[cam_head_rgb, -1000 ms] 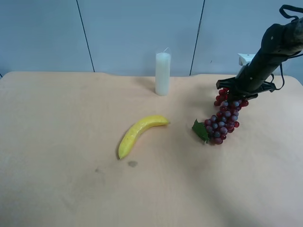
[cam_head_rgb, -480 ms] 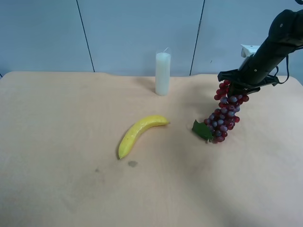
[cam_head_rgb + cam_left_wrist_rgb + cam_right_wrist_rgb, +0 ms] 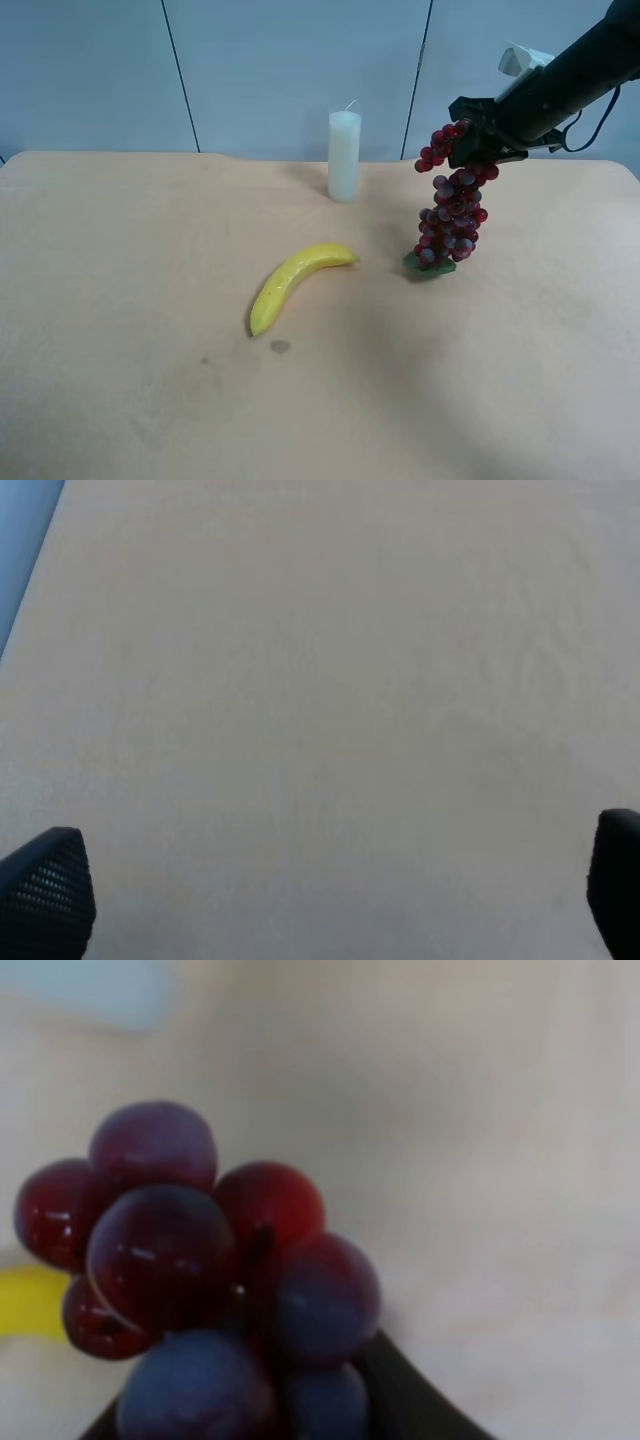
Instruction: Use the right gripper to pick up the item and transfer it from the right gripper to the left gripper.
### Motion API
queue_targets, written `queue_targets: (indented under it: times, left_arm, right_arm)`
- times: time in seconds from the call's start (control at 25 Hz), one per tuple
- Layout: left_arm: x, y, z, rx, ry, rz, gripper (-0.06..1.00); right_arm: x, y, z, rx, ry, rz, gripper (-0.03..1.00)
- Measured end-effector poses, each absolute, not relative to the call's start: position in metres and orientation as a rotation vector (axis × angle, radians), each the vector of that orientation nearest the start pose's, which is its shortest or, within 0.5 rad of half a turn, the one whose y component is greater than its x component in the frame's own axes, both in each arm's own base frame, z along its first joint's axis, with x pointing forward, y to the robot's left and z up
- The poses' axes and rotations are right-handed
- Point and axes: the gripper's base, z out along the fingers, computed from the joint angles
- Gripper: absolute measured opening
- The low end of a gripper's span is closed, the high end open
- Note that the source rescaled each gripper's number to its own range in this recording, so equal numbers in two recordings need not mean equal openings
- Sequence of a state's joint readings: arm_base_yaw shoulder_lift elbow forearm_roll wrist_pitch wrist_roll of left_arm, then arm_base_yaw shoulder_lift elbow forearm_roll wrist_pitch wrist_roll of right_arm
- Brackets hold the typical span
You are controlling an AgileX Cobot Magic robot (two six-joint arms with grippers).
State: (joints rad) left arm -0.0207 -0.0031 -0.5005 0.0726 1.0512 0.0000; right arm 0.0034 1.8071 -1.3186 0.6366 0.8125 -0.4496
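Note:
The item, a bunch of dark red and purple-blue grapes (image 3: 452,205) with a green leaf, hangs from my right gripper (image 3: 478,140) at the exterior high view's right. The gripper is shut on the bunch's top end. The bunch's leaf end is at or just above the table (image 3: 150,300); I cannot tell whether it touches. The right wrist view shows the grapes (image 3: 200,1270) close up and blurred, filling the space between the jaws. My left gripper (image 3: 320,900) is open over bare table, with only its two fingertips (image 3: 45,890) showing. The left arm is out of the exterior high view.
A yellow banana (image 3: 293,281) lies near the table's middle, to the left of the grapes. A white pillar candle (image 3: 343,156) stands upright at the back, to the left of the right gripper. A blue panelled wall runs behind the table.
My right gripper has risen and moved left with the grapes. The bunch has lifted and swung left, and now hangs nearly straight down.

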Motion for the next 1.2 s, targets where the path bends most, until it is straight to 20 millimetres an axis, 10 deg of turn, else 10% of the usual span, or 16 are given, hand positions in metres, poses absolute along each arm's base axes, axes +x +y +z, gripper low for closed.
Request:
queue_targets:
  times: [0.56,1.2]
  left_arm:
    - [-0.005,0.006,0.278,0.018,2.03,0.074,1.0]
    - [-0.005,0.006,0.278,0.018,2.03,0.074,1.0]
  right_arm:
    - [0.356,0.121,0.253,-0.623,2.498,0.828,0.02]
    - [0.35,0.145,0.264,-0.618,2.39,1.057,0.02]
